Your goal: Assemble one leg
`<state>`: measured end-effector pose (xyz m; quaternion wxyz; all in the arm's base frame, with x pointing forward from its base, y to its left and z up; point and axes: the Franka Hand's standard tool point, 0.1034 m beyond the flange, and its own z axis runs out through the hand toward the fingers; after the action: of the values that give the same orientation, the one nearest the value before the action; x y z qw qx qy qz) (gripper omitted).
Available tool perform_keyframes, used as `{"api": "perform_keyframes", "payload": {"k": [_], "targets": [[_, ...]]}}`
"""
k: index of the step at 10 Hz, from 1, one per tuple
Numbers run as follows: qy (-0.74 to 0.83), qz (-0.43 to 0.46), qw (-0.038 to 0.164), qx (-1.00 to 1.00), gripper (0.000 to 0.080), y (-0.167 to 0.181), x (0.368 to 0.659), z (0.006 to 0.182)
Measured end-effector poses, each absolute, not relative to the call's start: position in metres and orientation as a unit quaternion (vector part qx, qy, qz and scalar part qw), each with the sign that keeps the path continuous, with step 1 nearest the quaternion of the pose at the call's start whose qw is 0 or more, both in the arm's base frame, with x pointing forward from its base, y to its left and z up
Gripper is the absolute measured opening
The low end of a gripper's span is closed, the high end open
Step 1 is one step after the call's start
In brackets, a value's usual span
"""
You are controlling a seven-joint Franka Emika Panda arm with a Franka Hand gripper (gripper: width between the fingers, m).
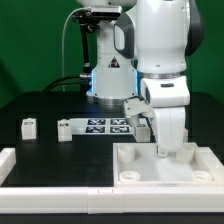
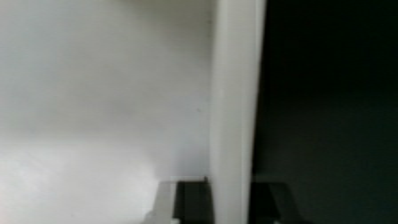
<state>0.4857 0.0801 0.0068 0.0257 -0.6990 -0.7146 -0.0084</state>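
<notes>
Two small white tagged legs (image 1: 30, 126) (image 1: 64, 129) lie on the dark table at the exterior view's left, far from my gripper. My gripper (image 1: 168, 150) points straight down at the far edge of the large flat white panel (image 1: 165, 168). In the wrist view my gripper (image 2: 233, 192) has its dark fingers (image 2: 191, 205) on either side of the panel's upright white edge (image 2: 237, 100), which fills the gap between them. The panel's face (image 2: 98, 110) lies on one side of that edge and the dark table on the other. No leg shows in the wrist view.
The marker board (image 1: 105, 126) lies behind the panel, between the legs and my arm. Another small tagged white piece (image 1: 142, 126) sits just behind my gripper. A raised white L-shaped wall (image 1: 18, 165) borders the table at the exterior view's left and front.
</notes>
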Motion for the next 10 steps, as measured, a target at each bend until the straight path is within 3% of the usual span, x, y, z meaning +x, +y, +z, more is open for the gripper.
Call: {"api": "perform_keyframes", "payload": {"k": [1,2,3,4,5,10], "targets": [[-0.715,-0.008,0.026,-0.699,0.0133,0.0800,0.4856,0.0067],[-0.715,-0.008,0.026,-0.699,0.0320,0.0799,0.4856,0.0067],[-0.714,-0.008,0.026,-0.699,0.0455,0.0799,0.4856,0.0066],[-0.714,-0.008,0.026,-0.699,0.0455,0.0797,0.4856,0.0066],[-0.714,-0.008,0.026,-0.699,0.0602,0.0797,0.4856,0.0066],[-0.714,-0.008,0.026,-0.700,0.0649,0.0792,0.4856,0.0066]]}}
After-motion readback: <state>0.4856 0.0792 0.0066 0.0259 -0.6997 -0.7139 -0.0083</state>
